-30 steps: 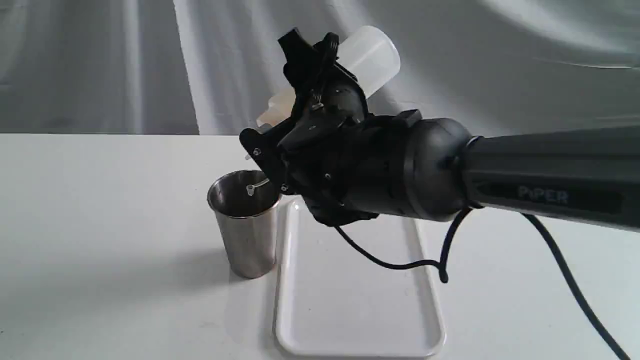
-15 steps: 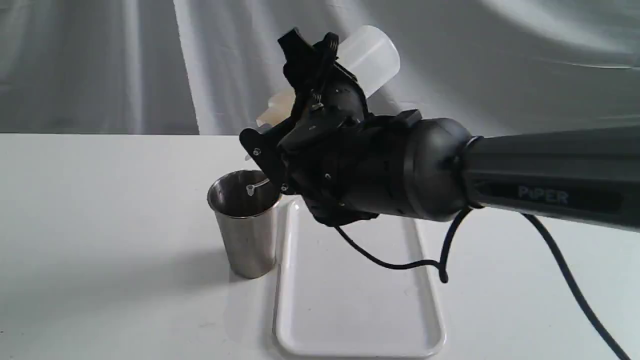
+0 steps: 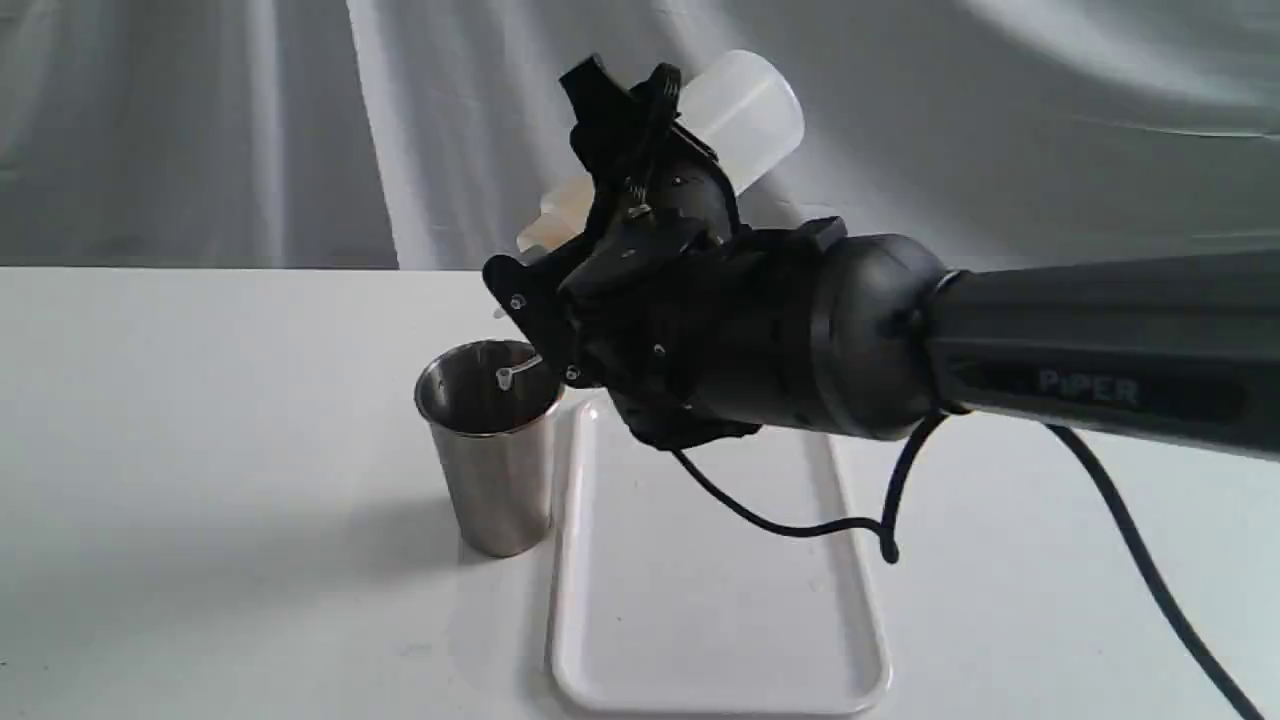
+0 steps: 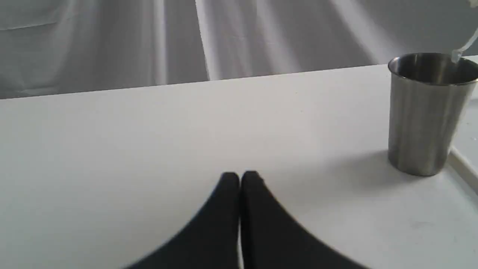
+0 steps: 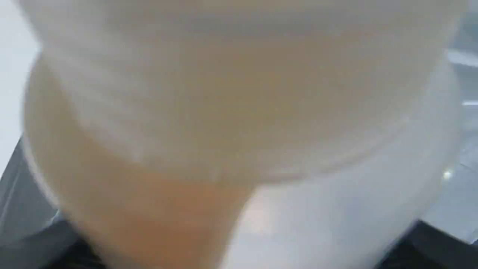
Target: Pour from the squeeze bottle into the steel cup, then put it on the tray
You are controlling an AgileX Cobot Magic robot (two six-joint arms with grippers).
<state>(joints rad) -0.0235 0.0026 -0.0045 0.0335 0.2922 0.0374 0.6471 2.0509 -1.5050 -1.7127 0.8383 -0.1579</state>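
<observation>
The squeeze bottle [image 3: 740,110] is held in the air above the far end of the tray [image 3: 700,620], steeply tipped. Its long axis runs on a diagonal in the exterior view, with the flat base raised up and to the right and the shoulder end sloping down to the left toward the steel cup [image 3: 490,450]. The nozzle itself is partly hidden behind the black tool, but its pale tip peeks out above the cup. The small tethered cap [image 3: 505,378] dangles on its thin strap just over the cup's open mouth, by the rim nearest the tray. Amber liquid has gathered in the lower, shoulder end of the bottle, and the raised base end looks pale and empty. Whether anything is running out cannot be told. In the right wrist view the bottle [image 5: 239,112] fills the frame as a blur, amber to one side

The right tool [image 3: 625,95] is clamped across the bottle's body, its fingers to either side of the cylinder, and a black cable [image 3: 800,525] loops under the wrist over the tray

The cup stands upright on the white table [image 3: 200,450] just beside the tray's left long rim; whether they touch is unclear. The tray lies flat and bare

The left tool [image 4: 240,179] hovers well above the table with its fingers pressed together, holding nothing, well apart from the cup [image 4: 422,116]
</observation>
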